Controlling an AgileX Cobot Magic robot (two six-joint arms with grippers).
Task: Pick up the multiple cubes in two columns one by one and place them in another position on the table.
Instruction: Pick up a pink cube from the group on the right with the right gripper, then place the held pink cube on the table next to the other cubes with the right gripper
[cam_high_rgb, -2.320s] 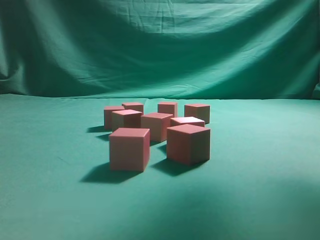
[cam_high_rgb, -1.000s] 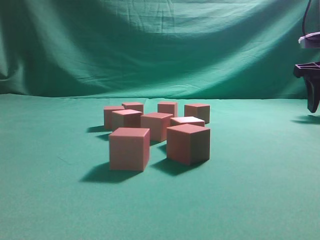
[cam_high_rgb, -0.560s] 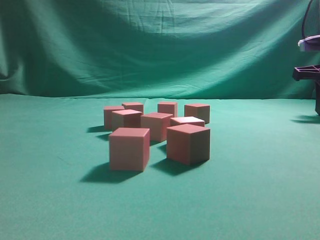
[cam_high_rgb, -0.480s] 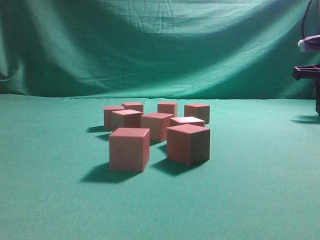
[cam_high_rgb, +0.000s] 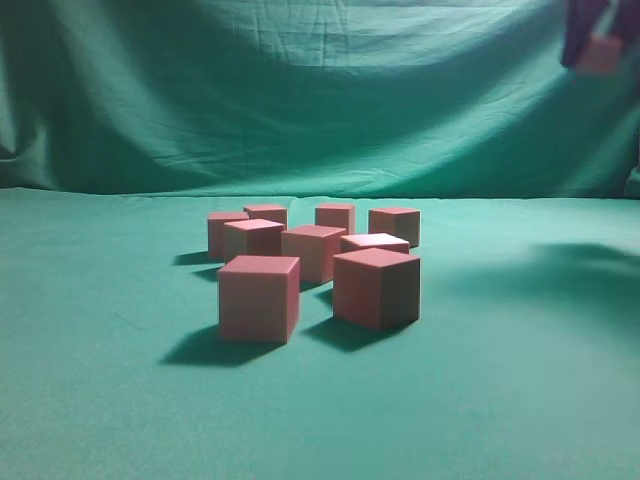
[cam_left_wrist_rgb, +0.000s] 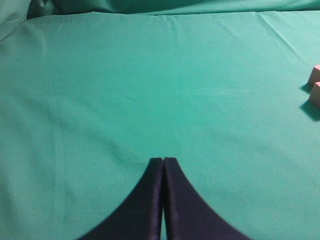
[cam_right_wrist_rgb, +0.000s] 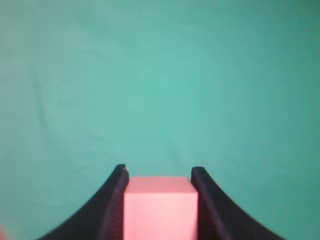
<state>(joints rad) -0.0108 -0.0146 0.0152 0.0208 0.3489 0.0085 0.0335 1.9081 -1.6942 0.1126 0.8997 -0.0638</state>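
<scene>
The right claw (cam_high_rgb: 598, 40), low at the far right a moment ago, now grasps one cube (cam_right_wrist_rgb: 160, 207) high above the worktop (cam_high_rgb: 520, 400); transport is under way.

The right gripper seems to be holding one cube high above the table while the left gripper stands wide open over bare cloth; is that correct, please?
Not quite: the left gripper is shut, its jaws pressed together over the bare table, as the left wrist view shows. The rest holds: the right gripper is closed on one cube, lifted high above the table in the exterior view.
</scene>
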